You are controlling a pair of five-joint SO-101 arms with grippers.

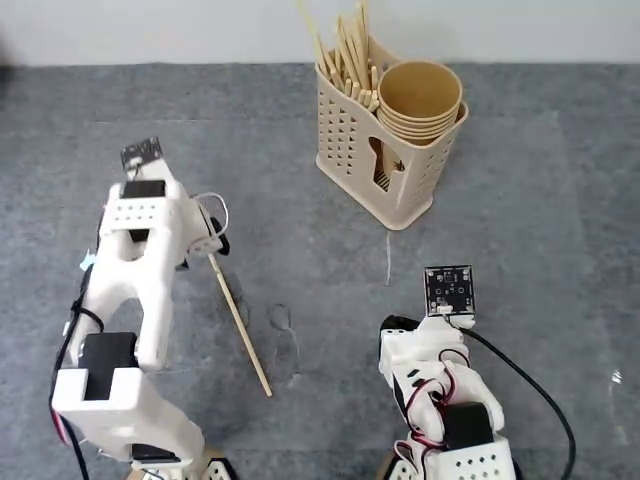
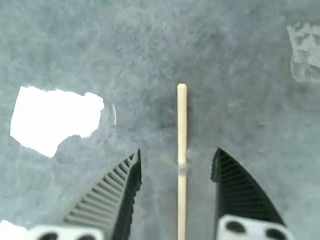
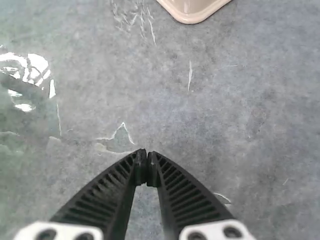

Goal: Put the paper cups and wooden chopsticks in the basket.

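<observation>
One chopstick [image 2: 181, 120] inside parted left tool [image 2: 178, 151] — apparently untouched, right tool [image 3: 146, 151] closed.

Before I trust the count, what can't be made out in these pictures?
High view: the tan paper cups are nested, so their number is hidden.
High view: one end of the loose wooden chopstick lies under the white left arm.
Right wrist view: the beige plastic basket is cut by the edge, contents unseen.
</observation>
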